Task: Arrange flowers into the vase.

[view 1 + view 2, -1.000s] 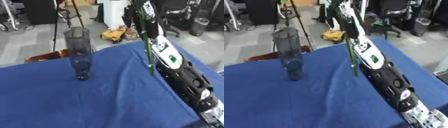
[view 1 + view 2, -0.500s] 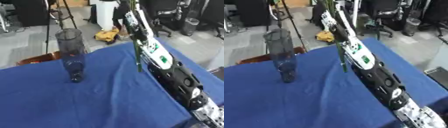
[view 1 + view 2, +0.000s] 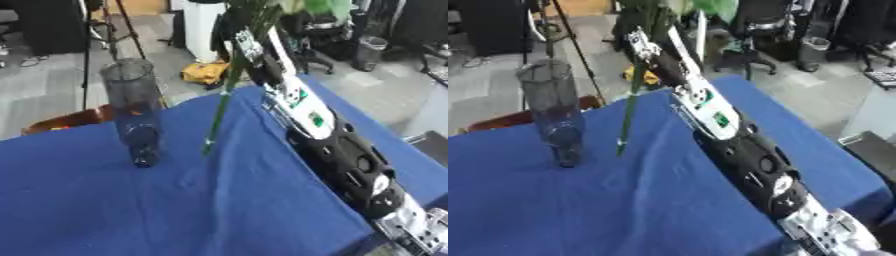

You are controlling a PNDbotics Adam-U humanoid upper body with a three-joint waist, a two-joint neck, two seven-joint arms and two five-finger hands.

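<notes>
Flower stem (image 3: 220, 109) now hangs closer to the vase (image 3: 133, 112), left of centre, than 1 second ago. Your right hand (image 3: 248, 30), upper centre, grips the stem; insertion remains undone.

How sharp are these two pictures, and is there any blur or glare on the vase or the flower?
Left eye view: the flower stem is smeared along its length, and the right hand at the top edge is soft, so its fingers cannot be made out. Right eye view: the clear vase is hazy with no bright glare; the blue tablecloth is evenly lit, without hard shadows.
</notes>
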